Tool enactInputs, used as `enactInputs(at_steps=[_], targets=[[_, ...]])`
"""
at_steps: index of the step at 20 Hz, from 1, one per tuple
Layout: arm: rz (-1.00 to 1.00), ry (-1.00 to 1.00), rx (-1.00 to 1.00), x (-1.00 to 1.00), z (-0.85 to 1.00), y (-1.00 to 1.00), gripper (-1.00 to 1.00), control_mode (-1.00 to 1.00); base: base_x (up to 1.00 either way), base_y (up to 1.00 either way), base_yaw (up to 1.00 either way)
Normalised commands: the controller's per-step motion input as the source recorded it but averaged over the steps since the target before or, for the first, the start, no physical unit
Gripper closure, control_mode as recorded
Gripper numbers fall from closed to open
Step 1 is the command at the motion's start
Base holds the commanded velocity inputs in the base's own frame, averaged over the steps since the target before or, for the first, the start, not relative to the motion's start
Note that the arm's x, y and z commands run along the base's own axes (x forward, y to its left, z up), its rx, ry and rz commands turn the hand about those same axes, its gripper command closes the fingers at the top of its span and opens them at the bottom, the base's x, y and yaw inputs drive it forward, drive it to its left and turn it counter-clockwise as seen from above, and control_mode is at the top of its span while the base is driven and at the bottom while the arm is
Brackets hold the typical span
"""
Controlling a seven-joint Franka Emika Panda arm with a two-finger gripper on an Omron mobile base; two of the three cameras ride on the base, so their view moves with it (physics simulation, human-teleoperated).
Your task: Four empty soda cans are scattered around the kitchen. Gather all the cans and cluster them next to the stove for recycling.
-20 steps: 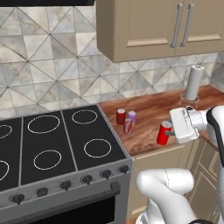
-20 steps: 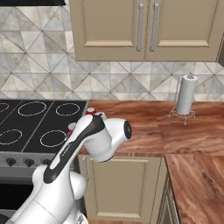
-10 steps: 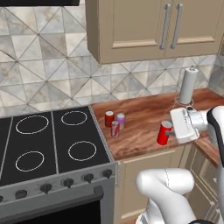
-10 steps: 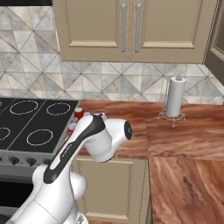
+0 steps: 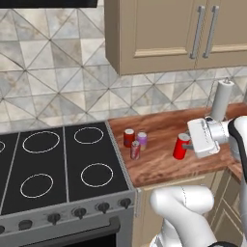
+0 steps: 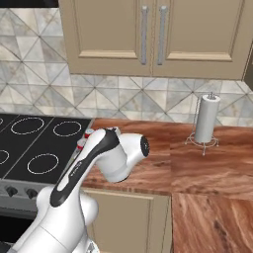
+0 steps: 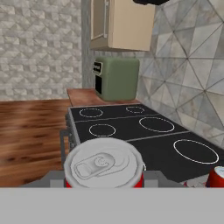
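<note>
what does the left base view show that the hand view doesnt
Left base view alone: the whole cluster of three cans by the stove, one red, one pale purple, one greyish-red; the paper-towel roll; the gripper seen from outside.

Hand view alone: a green appliance on the counter beyond the stove, and the held can's silver top with its tab.

Both: the black stove with its ring burners, the wooden counter, and the red can that the gripper is shut on.
</note>
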Motion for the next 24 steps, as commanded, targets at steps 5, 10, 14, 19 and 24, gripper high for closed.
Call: enactInputs(at_steps=[5,10,14,19,24], targets=[[0.0,0.0,0.0,0.0,0.0,0.0,1.0,1.0,0.36,-0.13,0.06],[0.0,0.0,0.0,0.0,0.0,0.0,1.0,1.0,0.33,-0.05,0.04],[0.0,0.0,0.0,0.0,0.0,0.0,1.0,1.0,0.24,0.0,0.04],[0.0,0.0,0.0,0.0,0.0,0.0,1.0,1.0,0.13,0.0,0.03],[0.01,0.0,0.0,0.01,0.0,0.0,1.0,-1.0,0.01,0.0,0.0]])
